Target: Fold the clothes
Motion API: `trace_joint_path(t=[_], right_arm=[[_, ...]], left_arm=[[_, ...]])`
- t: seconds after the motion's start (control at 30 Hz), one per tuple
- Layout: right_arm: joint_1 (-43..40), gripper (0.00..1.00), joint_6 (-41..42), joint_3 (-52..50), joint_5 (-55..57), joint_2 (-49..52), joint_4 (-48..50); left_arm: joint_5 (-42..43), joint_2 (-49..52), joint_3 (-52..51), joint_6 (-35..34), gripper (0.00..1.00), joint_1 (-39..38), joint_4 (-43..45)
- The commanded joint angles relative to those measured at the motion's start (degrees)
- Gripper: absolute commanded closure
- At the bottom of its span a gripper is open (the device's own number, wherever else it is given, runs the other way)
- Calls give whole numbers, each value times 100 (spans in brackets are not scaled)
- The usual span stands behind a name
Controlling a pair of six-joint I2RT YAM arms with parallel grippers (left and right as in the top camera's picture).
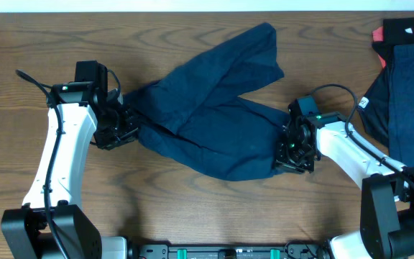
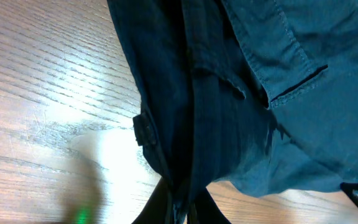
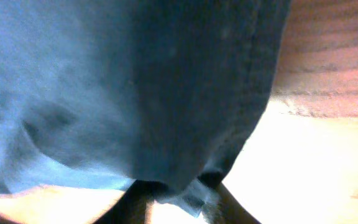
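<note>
Wood-grain table [image 1: 192, 208] w/ navy trousers [image 1: 214, 122] spread mid-table, legs toward far edge; more dark clothes [image 1: 408, 79] piled at far right corner. L gripper [image 1: 129, 129] is clenched on the trousers' left end. R gripper [image 1: 284, 155] pinches their right edge.

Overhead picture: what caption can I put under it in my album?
Left hand and right hand pinch opposite ends of navy trousers on a wooden table.
</note>
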Motion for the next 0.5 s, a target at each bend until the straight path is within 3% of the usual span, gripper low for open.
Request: trace_joint_path(t=[0.0, 0.33, 0.37, 0.43, 0.47], right_arm=[[7, 96, 308, -24, -85, 31, 221], [-455, 98, 769, 452, -85, 31, 1749], [-490, 94, 772, 452, -81, 31, 1952], [-511, 58, 774, 452, -61, 68, 2332], [-507, 49, 798, 452, -61, 96, 2498]], left_arm=[[-52, 0, 9, 52, 94, 13, -15], [-52, 0, 9, 52, 94, 13, -13], [-52, 0, 9, 52, 94, 13, -13], [-52, 0, 9, 52, 94, 13, -7], [-52, 0, 9, 52, 94, 13, 2]])
